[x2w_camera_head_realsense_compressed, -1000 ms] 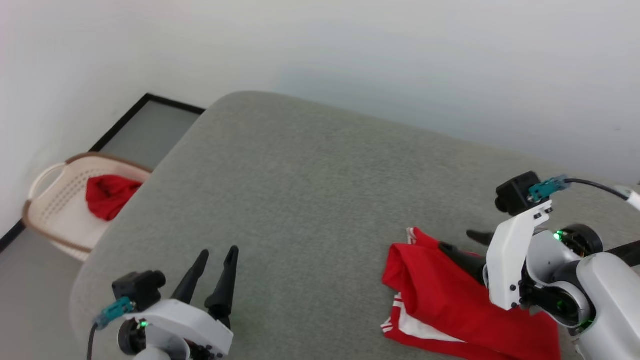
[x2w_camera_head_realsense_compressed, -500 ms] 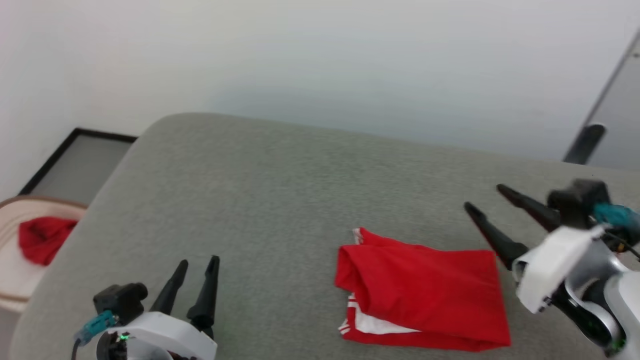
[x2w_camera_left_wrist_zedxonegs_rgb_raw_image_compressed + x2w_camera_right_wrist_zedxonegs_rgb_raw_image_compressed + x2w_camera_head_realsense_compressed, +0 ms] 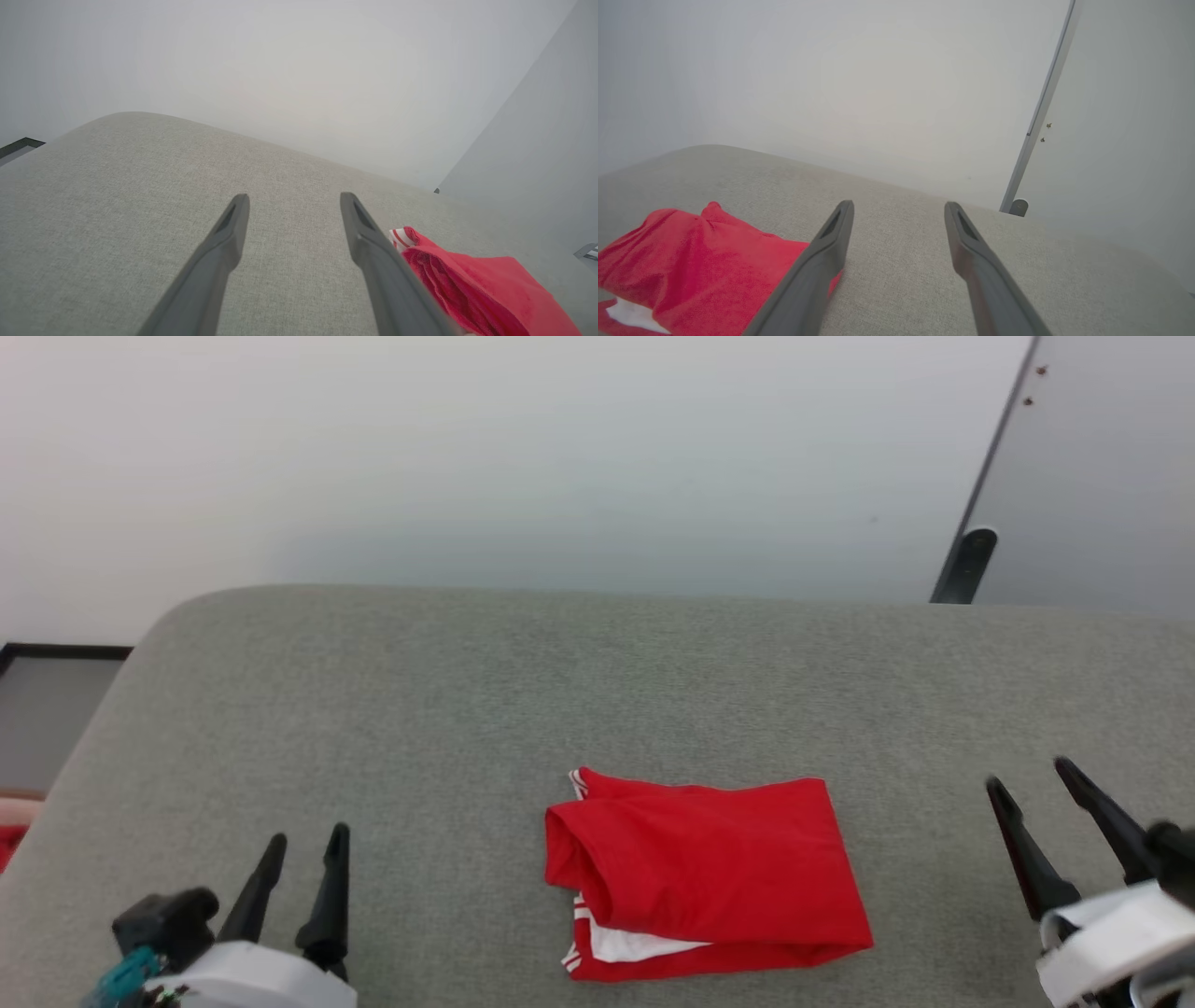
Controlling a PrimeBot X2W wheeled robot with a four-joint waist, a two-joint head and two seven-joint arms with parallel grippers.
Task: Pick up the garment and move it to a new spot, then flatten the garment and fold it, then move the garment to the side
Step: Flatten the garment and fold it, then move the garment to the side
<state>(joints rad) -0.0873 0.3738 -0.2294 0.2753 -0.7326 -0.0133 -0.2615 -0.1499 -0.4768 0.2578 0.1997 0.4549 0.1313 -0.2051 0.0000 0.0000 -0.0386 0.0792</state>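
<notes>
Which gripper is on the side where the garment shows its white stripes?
The left gripper; the end of the garment toward the right gripper is plain red.

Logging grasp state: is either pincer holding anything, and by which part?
Nothing is held: the left pincer and right pincer are open; the garment lies untouched between them.

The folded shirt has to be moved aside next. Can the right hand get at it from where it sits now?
Probably yes. The right hand is open and empty, a little to the right of the shirt, with bare grey cushion between them and nothing lying on the shirt.
</notes>
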